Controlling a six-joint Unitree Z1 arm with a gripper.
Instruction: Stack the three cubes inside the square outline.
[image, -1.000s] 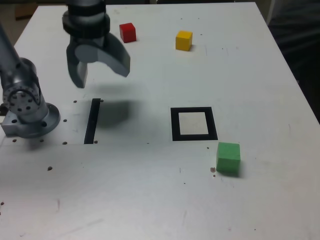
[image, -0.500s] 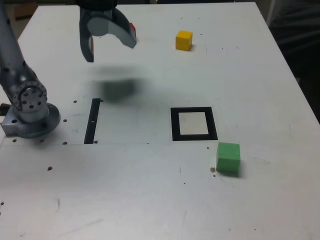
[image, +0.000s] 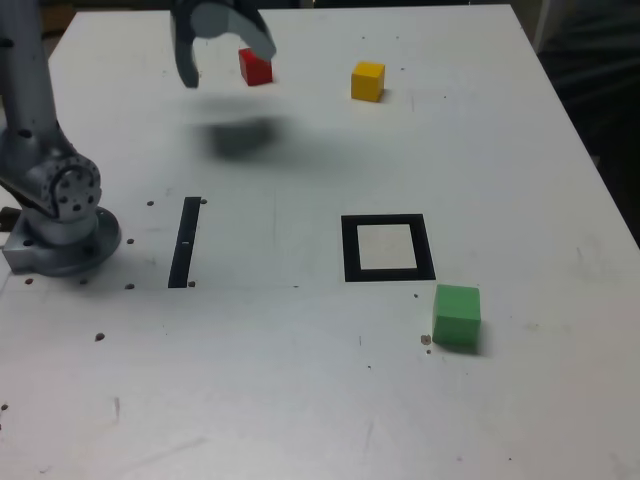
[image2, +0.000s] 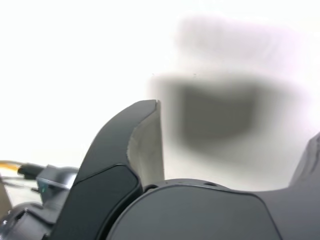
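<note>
Your gripper (image: 229, 68) has shifted toward the far edge of the table (image: 540, 400) since the earlier exterior frames, and the red cube (image: 257, 70), mostly covered by a finger half a second ago, shows nearly whole again. That cube now appears beside the fingertip on the exterior view's right, which overlaps its upper edge; the overlap alone does not prove contact. The jaws stand wide with nothing between them, and the separate shadow (image: 243, 138) suggests you are above the tabletop. From the gripper, the yellow cube (image: 368, 82) sits farther toward the exterior view's right, apart from the red one. The square outline (image: 352, 250) lies well toward the near side and the exterior view's right of your gripper, its centre bare, with the green cube (image: 457, 315) beyond it, just outside its near right corner. None of the three cubes has changed place, so the stack is unstarted, and the shift looks like an approach to the red one. Your wrist view shows no cube, only blurred shadow (image2: 220, 112) and pale surface past the fingers, so you probably need to line up further before lowering; coming down too soon could clip the red cube with a fingertip.
</note>
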